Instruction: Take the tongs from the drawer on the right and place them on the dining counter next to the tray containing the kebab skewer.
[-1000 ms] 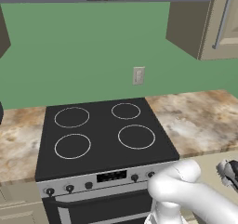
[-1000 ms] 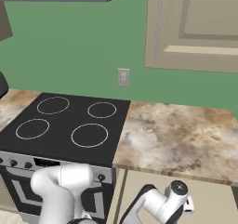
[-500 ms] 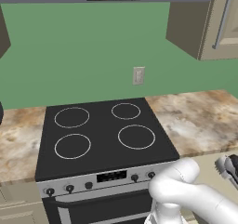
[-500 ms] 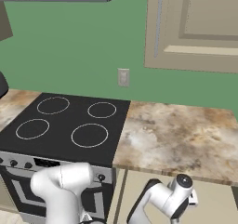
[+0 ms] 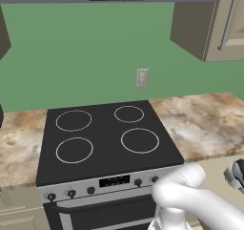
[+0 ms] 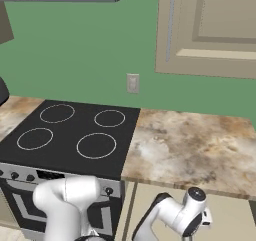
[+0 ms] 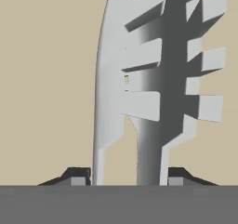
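We see the stove (image 5: 107, 143) at frame centre, worktop (image 5: 205, 124) to its right, outlet (image 5: 142, 77) behind, cabinet (image 5: 224, 21) upper right.

The white arm bends low and forward, its rounded elbow bulging at the bottom of both base views. In the right base view the forearm reaches down and to the right, ending in the wrist with its dark joint and the hand pointing downward, below the front edge of the table. In the hand view the gripper (image 7: 128, 179) shows two dark fingertips (image 7: 79, 177) standing wide apart, with the tongs (image 7: 148, 88) between them.
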